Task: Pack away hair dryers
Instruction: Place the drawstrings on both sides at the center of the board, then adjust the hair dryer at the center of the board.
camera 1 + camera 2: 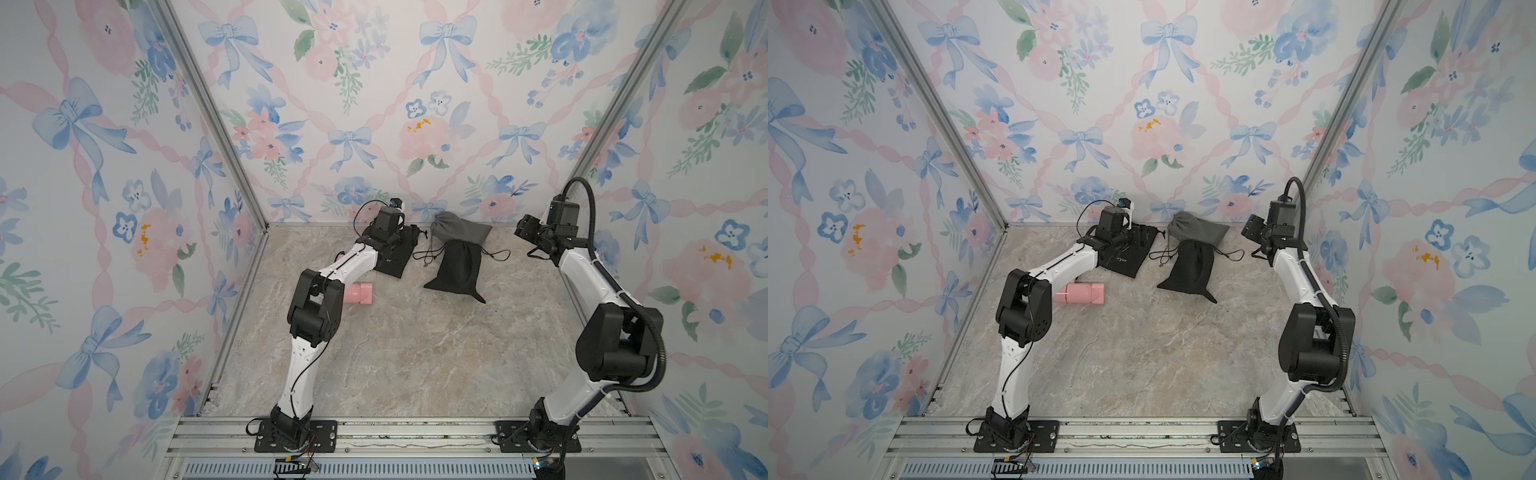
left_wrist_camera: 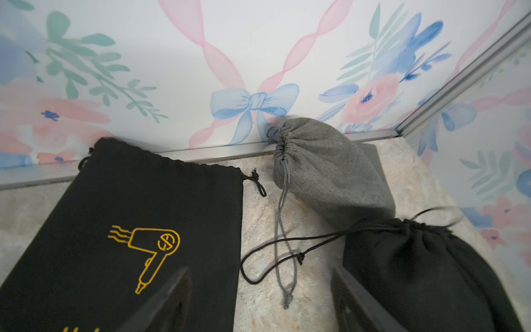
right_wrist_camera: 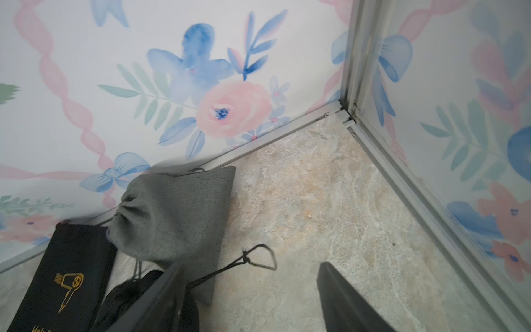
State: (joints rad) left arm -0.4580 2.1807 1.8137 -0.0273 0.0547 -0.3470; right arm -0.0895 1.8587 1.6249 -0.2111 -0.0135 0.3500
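Walls: floral paper with bows, closing in three sides.

Desk: marbled beige-grey top, bare across the near half.

Left arm: reaches to the back, its wrist over the flat black pouch.
Right arm: raised near the back right corner, wrist turned toward the pouches.

Flat black pouch, also in the left wrist view: lies flat at the back, gold dryer print facing up.
Full pouch: black, bulging, neck gathered, lying right of the flat one.
Grey pouch: bulging, drawn shut, against the back wall, touching the full pouch's neck.

Pink dryer: on its side on the desk, left of centre, nearer than the flat pouch and apart from it. The left arm's elbow hides one end. It is the only dryer in sight.

Drawstrings: a black loop and a grey cord cross on the desk between the pouches.

Left claw: jaws apart, holding nothing; one finger over the flat pouch, the other by the full pouch.
Right claw: jaws apart, holding nothing, above the desk beside the grey pouch.
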